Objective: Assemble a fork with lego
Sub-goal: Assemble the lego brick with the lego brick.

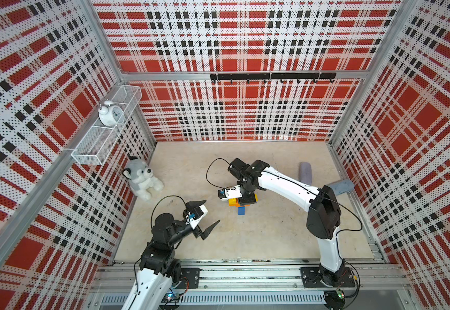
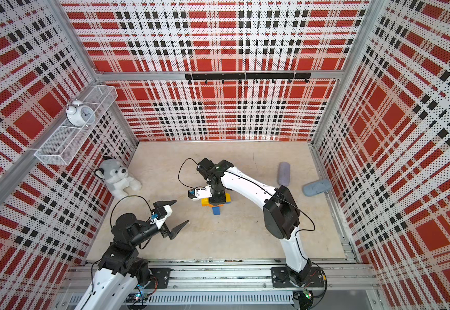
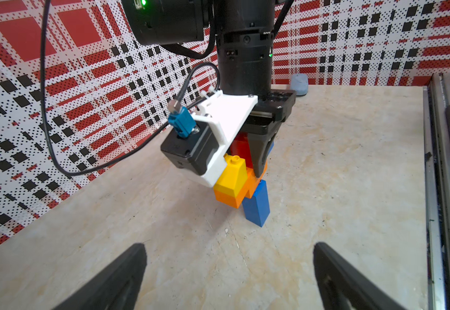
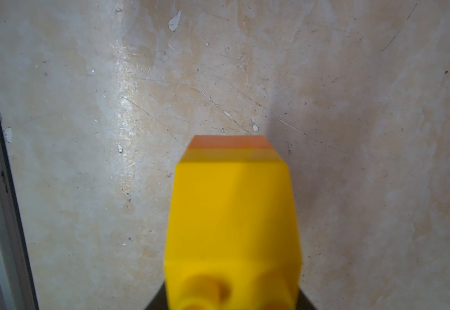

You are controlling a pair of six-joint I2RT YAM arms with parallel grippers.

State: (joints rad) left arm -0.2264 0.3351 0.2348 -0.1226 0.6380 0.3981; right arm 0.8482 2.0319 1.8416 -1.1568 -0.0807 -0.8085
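The fork (image 1: pixel 241 205) sits mid-table in both top views, also at fork (image 2: pixel 215 205), mostly hidden under my right wrist. In the left wrist view it shows a yellow brick (image 3: pixel 231 171), a red brick (image 3: pixel 238 146), an orange crossbar (image 3: pixel 227 198) and a blue handle (image 3: pixel 257 206) whose end reaches the table. My right gripper (image 3: pixel 256 166) points straight down, shut on the fork near the red brick. The right wrist view shows the yellow brick (image 4: pixel 231 214) close up above orange. My left gripper (image 1: pixel 213 210) hovers open and empty to the fork's left.
A plush husky (image 1: pixel 143 178) leans in the left corner. A grey case (image 1: pixel 306 173) and a blue-grey object (image 1: pixel 342 186) lie at the right wall. A wire shelf (image 1: pixel 92 150) with an alarm clock (image 1: pixel 109 114) hangs on the left wall. Mounting rails (image 1: pixel 245 273) run along the front.
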